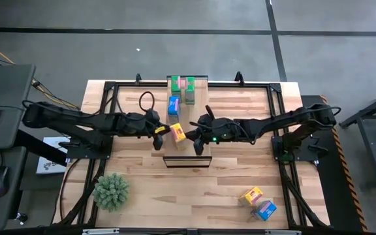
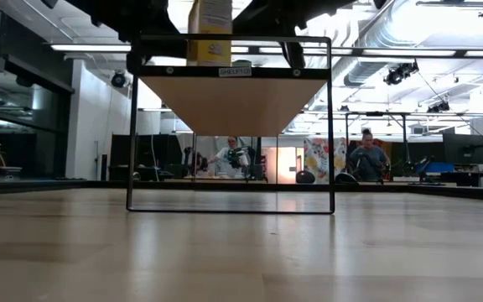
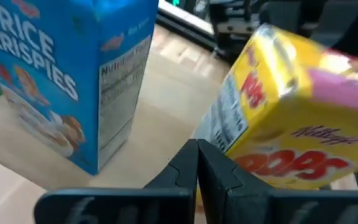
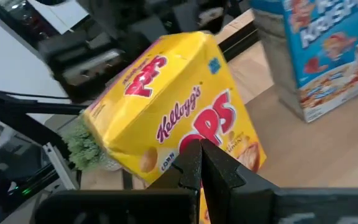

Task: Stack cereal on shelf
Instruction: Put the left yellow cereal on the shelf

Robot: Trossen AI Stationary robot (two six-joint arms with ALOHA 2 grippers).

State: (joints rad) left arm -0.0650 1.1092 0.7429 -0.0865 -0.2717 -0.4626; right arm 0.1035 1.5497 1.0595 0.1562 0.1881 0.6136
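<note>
The shelf [image 1: 187, 154] is a raised pale plank on a black frame; the low view shows its underside [image 2: 233, 105]. On it stand two green boxes [image 1: 182, 87], a blue box [image 1: 173, 105] [image 3: 55, 74] and a yellow-orange box [image 1: 177, 134] [image 2: 210, 33], which is turned askew and looks tilted in both wrist views. My left gripper [image 1: 162, 130] [image 3: 197, 158] is shut at that box's left side. My right gripper [image 1: 195, 135] [image 4: 197, 158] is shut at its right side. Another yellow box [image 1: 252, 194] and a blue box [image 1: 264, 209] lie on the table at the near right. My left gripper's shut fingertips [image 3: 191, 152] stand level, right beside the yellow box's narrow printed side [image 3: 229, 134]; I cannot tell whether they touch it. My right gripper's shut fingertips [image 4: 194, 152] stand level before the low part of the box's front face [image 4: 185, 118]; touch cannot be told.
A spiky green plant ball [image 1: 111, 190] sits at the table's near left. The shelf's black frame legs [image 2: 130, 126] stand on the tabletop. The blue box [image 4: 328, 56] stands close behind the yellow one. People sit in the room beyond the table.
</note>
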